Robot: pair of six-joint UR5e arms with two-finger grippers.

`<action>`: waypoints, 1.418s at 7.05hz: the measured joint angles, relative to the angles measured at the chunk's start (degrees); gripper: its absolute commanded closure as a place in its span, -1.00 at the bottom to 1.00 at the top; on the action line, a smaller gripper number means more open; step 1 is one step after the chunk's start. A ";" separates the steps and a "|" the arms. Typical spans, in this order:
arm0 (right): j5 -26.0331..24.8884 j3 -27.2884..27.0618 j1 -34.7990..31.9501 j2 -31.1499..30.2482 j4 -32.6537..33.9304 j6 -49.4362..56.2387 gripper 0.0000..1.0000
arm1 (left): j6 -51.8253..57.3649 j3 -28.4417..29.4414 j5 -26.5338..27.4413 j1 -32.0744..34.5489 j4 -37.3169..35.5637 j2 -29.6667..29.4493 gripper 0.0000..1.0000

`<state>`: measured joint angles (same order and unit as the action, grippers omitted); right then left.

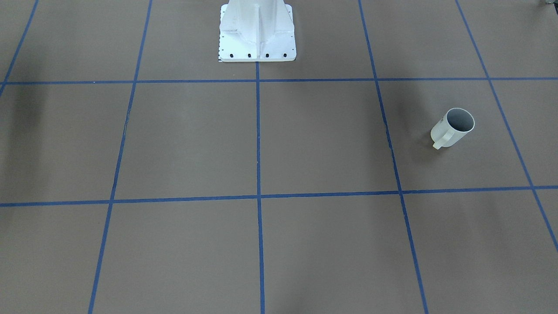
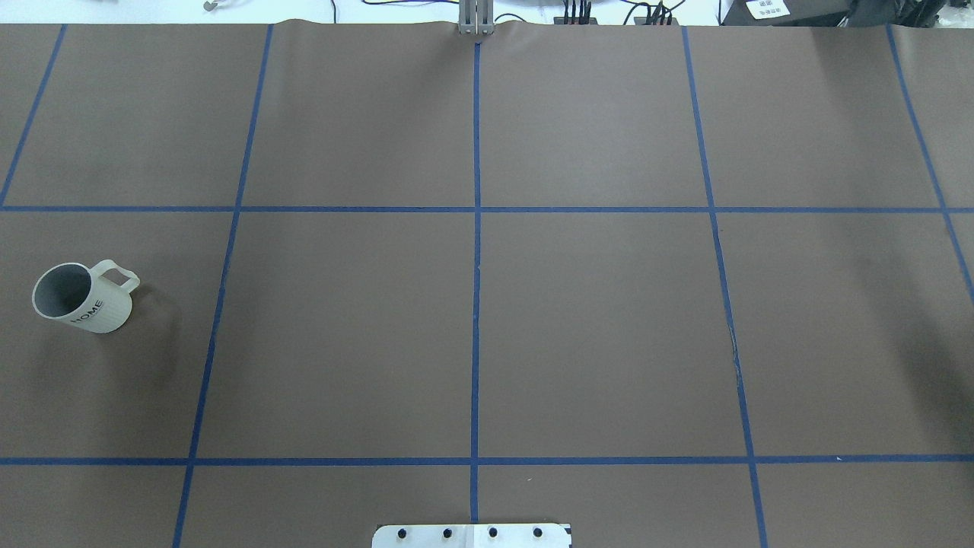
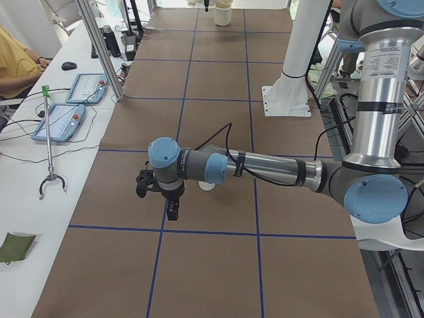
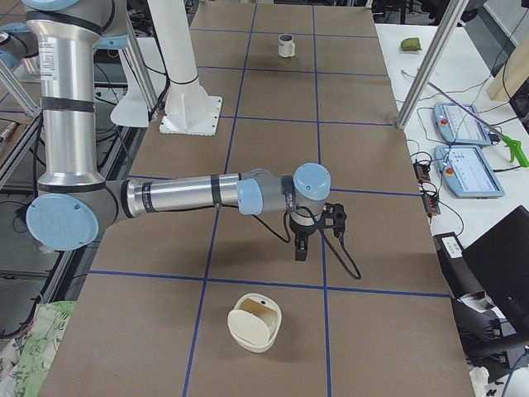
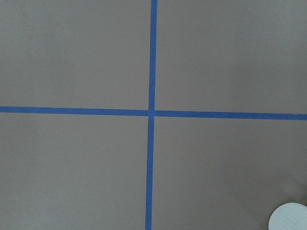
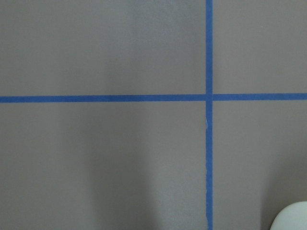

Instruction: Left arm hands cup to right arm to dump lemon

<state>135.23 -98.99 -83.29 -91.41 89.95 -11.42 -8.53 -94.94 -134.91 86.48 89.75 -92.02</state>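
Observation:
The cup [image 2: 82, 298] is an off-white mug with a loop handle and dark lettering. It stands upright on the brown table at the robot's left, and also shows in the front view [image 1: 453, 126] and far off in the exterior right view [image 4: 286, 45]. Its grey inside shows no lemon; the lemon is out of view. The left gripper [image 3: 171, 212] hangs pointing down above the table, and the cup [image 3: 207, 186] peeks out behind that arm. The right gripper [image 4: 299, 248] also points down over the table. Both are open.
An off-white round container [image 4: 254, 322] stands at the table's right end, near the right arm, and far off in the exterior left view [image 3: 223, 14]. The white pedestal base [image 1: 257, 39] stands at mid-table by the robot. Blue tape lines grid the brown mat. Tablets [image 4: 463, 149] lie on the side bench.

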 measured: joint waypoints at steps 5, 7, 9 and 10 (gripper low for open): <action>0.89 0.01 0.06 0.01 0.00 -0.06 -0.99 | 0.01 -0.42 -1.59 -0.08 0.72 0.93 -1.00; 0.98 0.05 0.06 0.02 -0.15 -0.38 -0.99 | 0.03 -0.53 -2.37 -0.39 0.71 0.97 -1.00; 0.88 0.40 0.53 0.18 -0.17 -0.78 -0.99 | -4.43 -1.27 -5.71 -5.20 2.36 0.44 -1.00; 0.76 0.50 1.12 0.44 -0.25 -0.85 -0.99 | -10.77 -1.88 -6.18 -8.31 6.98 0.52 -1.00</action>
<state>136.00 -98.49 -82.17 -90.97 89.70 -12.27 -19.30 -96.82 -141.09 78.18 96.73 -91.50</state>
